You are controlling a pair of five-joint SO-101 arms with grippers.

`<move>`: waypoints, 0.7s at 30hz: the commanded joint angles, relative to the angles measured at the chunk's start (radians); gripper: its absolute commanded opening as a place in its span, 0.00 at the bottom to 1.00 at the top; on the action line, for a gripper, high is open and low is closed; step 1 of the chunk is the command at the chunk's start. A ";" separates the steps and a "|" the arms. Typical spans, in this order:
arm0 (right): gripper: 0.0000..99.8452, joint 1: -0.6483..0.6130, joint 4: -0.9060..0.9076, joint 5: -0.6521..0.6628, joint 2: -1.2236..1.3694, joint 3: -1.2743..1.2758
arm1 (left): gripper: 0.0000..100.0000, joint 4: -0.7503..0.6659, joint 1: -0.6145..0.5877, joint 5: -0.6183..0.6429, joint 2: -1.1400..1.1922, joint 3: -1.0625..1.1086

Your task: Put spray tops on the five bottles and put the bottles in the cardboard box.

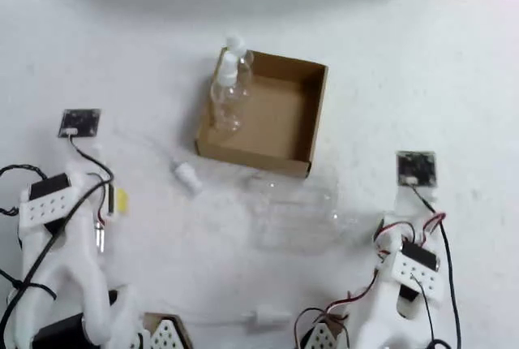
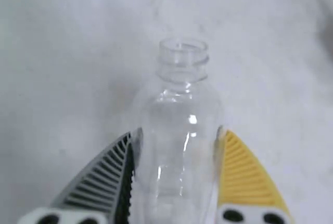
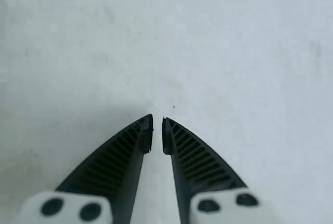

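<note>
My left gripper [image 2: 177, 133] is shut on a clear bottle [image 2: 179, 125] with a bare, capless neck; its grey and yellow fingers press on the bottle's sides. That arm [image 1: 50, 200] stands at the table's near left. My right gripper [image 3: 157, 130] is shut with nothing in it, just over bare white table at the near right. The cardboard box [image 1: 312, 114] lies open mid-table, and two bottles with spray tops [image 1: 229, 81] stand in its far left corner. Clear capless bottles [image 1: 296, 207] lie just in front of the box. One loose spray top [image 1: 185, 175] lies left of them.
Another spray top [image 1: 272, 314] lies near the front edge between the two arm bases. Cables trail around both arms. White table stretches bare to the right of the box and behind it.
</note>
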 commanded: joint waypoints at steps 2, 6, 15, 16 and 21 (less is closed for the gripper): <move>0.02 -0.099 0.243 0.173 -0.021 -0.216 | 0.11 -0.032 -0.018 0.014 -0.001 -0.006; 0.02 -0.251 0.559 0.285 -0.021 -0.427 | 0.11 -0.080 -0.018 0.025 -0.001 -0.005; 0.02 -0.796 1.041 0.341 -0.013 -0.698 | 0.11 -0.153 -0.084 0.176 0.002 -0.009; 0.02 -0.852 1.058 0.341 -0.013 -0.709 | 0.11 -0.153 -0.084 0.176 0.002 -0.009; 0.02 -1.121 1.098 0.339 -0.015 -0.715 | 0.11 -0.167 -0.096 0.178 0.002 -0.011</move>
